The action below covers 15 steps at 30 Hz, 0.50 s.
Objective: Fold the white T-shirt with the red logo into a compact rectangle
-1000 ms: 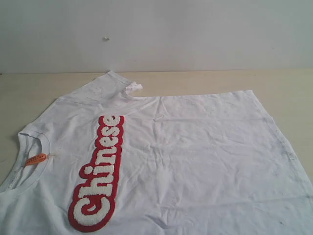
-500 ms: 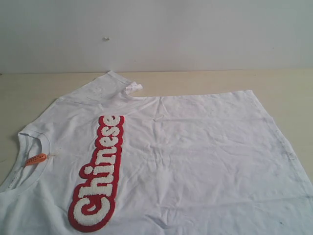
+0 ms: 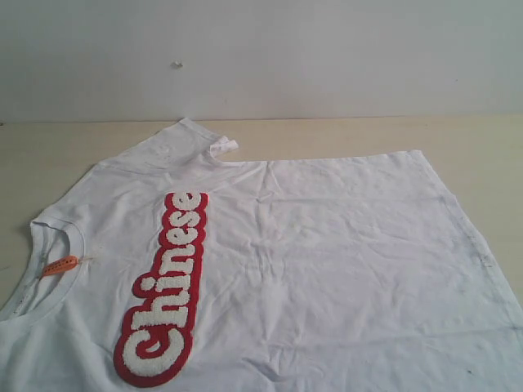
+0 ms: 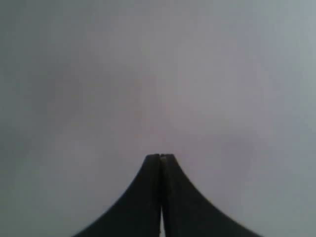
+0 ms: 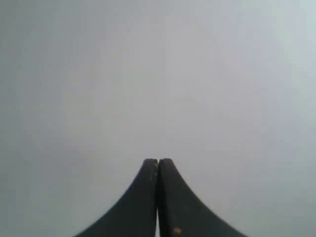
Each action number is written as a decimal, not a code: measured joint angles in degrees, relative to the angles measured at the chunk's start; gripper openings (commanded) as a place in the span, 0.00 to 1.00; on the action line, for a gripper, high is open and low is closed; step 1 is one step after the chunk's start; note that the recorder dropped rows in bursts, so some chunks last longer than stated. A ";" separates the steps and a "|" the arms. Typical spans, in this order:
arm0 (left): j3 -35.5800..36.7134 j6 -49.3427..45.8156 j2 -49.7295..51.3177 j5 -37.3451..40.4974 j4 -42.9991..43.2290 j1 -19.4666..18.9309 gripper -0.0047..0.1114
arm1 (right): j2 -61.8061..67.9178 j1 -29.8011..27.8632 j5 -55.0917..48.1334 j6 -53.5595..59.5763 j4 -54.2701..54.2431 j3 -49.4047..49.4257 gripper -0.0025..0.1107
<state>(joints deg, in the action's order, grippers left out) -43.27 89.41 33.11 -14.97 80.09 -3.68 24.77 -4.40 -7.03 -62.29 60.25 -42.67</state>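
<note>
At wrists: left hand (image 4: 160,157) & right hand (image 5: 158,161) both closed tight, dark tapered fingers pressed flat together, nothing between them. Only blank grey behind each. Neither hand shows in ext. view, so position rel. to cloth unknown.

Nearest: white T-shirt (image 3: 327,261) spread front-up on counter (image 3: 343,135), neck to the left, hem to the right. Near part runs out of view, so near sleeve can't be checked. Fabric is thin soft cotton w/ shallow creases across the chest.

Mid: red logo (image 3: 167,286), fuzzy white letters in a thick red outline, raised patch, prob. stiffer than the cloth around it. Ribbed collar (image 3: 37,278) w/ small orange neck tag (image 3: 60,265) inside it.

Far: far sleeve (image 3: 184,143) bunched up, cuff tip turned over. Beyond it bare pale counter, then plain wall (image 3: 327,57).

Risks (judgement):
- Closed tips coming down would push & ruck the cloth rather than pinch it. Need to open first.
- Thin knit: a pinch may take top layer only, so the back drags.
- Fold line across the patch would likely spring back or bulge.
- Bunched far sleeve may get trapped, giving a lumpy, off-square edge.
- Existing creases carry into the stack if not smoothed.
</note>
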 measured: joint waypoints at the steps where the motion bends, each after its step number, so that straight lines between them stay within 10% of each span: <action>1: -0.40 1.37 2.52 1.82 1.76 0.00 0.04 | 1.94 0.00 -2.68 1.81 0.61 -0.79 0.02; 11: -0.49 3.59 30.66 20.33 14.76 0.00 0.04 | 27.32 0.00 -22.46 30.24 -14.21 -5.00 0.02; 15: -2.05 -12.06 41.19 26.27 -0.24 0.00 0.04 | 33.03 0.00 -24.15 39.73 -21.94 -7.66 0.02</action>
<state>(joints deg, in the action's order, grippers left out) -45.32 77.35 74.29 11.30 79.86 -3.68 57.80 -4.40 -31.19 -22.56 38.31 -50.32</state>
